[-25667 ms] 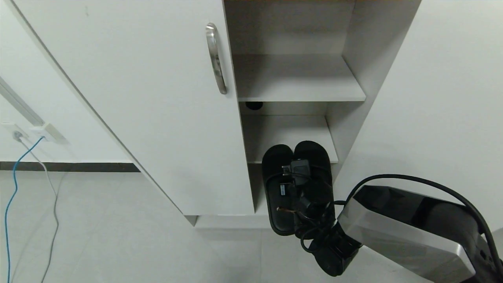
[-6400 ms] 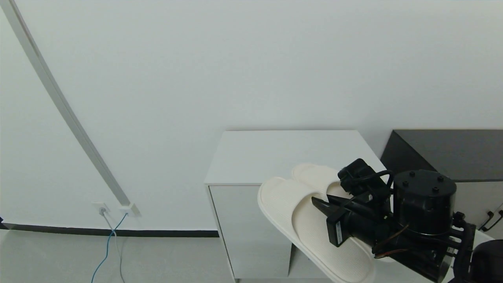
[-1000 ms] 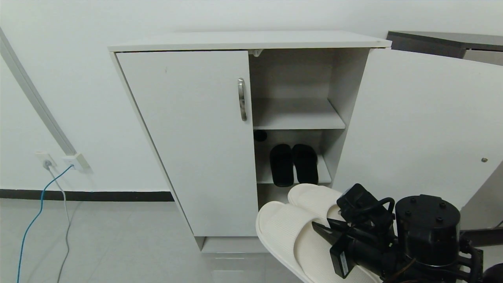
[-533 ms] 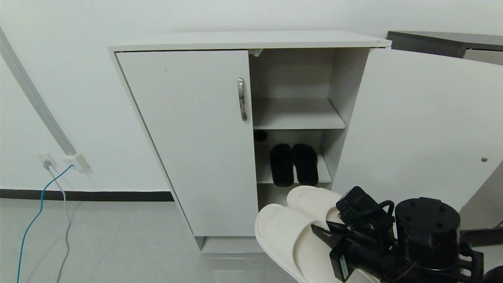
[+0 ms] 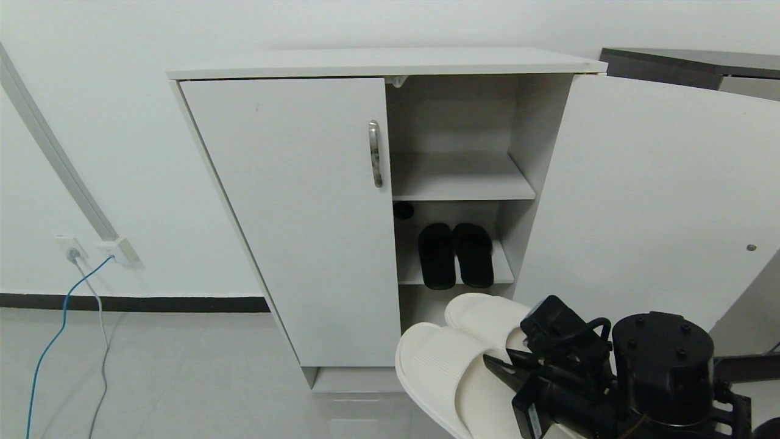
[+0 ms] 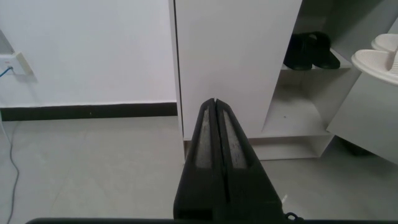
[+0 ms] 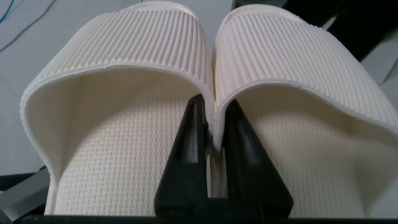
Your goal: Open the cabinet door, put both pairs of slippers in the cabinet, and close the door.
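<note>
The white cabinet (image 5: 292, 219) has its right door (image 5: 646, 201) swung open. A black pair of slippers (image 5: 455, 254) lies on the middle shelf inside, also seen as the black pair (image 6: 312, 51) from the left wrist. My right gripper (image 5: 501, 366) is shut on the inner straps of a white pair of slippers (image 5: 454, 360), held in the air just in front of the cabinet's bottom opening. In the right wrist view the fingers (image 7: 194, 134) pinch the white slippers (image 7: 137, 68) together. My left gripper (image 6: 214, 112) is shut and holds nothing, low above the floor left of the opening.
The left cabinet door (image 5: 304, 201) with its metal handle (image 5: 375, 152) is closed. The upper shelf (image 5: 460, 177) is bare. A wall socket with blue and grey cables (image 5: 67, 292) sits at the left. A dark cabinet (image 5: 694, 64) stands at the right behind the open door.
Over the last second the white slippers and my right gripper drifted slightly lower in the head view. Earlier the black pair was set on the shelf and the white pair picked up.
</note>
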{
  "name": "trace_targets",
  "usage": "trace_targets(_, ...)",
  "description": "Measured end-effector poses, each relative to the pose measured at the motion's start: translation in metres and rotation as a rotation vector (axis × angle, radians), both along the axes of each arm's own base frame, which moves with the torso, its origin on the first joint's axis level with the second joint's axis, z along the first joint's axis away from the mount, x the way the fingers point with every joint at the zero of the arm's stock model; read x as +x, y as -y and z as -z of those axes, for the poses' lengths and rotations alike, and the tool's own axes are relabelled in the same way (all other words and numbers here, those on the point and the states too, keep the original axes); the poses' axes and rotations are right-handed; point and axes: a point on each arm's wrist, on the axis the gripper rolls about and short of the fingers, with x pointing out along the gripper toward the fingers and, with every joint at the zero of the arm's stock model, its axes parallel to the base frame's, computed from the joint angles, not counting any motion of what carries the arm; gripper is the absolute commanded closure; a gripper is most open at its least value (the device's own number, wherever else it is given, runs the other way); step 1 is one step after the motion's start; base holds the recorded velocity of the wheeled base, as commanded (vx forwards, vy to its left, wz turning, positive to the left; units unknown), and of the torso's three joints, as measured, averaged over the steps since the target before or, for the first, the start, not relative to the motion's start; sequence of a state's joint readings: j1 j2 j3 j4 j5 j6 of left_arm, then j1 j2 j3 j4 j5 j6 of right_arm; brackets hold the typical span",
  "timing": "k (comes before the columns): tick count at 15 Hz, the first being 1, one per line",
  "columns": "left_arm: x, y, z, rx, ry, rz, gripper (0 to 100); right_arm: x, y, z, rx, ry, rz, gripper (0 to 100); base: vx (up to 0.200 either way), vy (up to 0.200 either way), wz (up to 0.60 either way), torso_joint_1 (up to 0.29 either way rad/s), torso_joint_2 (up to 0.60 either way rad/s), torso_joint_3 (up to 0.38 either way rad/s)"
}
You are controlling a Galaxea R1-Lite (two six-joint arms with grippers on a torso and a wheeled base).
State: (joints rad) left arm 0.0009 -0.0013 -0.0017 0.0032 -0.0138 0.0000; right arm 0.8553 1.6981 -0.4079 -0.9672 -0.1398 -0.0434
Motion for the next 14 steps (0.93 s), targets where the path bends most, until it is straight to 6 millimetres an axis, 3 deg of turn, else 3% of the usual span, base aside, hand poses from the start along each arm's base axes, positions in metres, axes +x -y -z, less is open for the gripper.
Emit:
trace_targets(5, 0.0, 0.0, 0.0, 0.0, 0.0, -0.001, 100, -0.002, -0.002, 0.003, -0.004, -0.006, -0.012, 100, 0.0, 0.0, 0.0, 0.0, 0.0, 0.0)
trace_targets(9, 0.0, 0.0, 0.0, 0.001, 0.0, 0.0, 100, 0.008, -0.013, 0.002, 0.063, 0.062, 0.01, 100, 0.0, 0.0, 0.0, 0.0, 0.0, 0.0)
trace_targets(14, 0.0, 0.0, 0.0, 0.001, 0.0, 0.0, 100, 0.041, -0.056, -0.008, 0.04, 0.087, 0.319, 100, 0.0, 0.0, 0.0, 0.0, 0.0, 0.0)
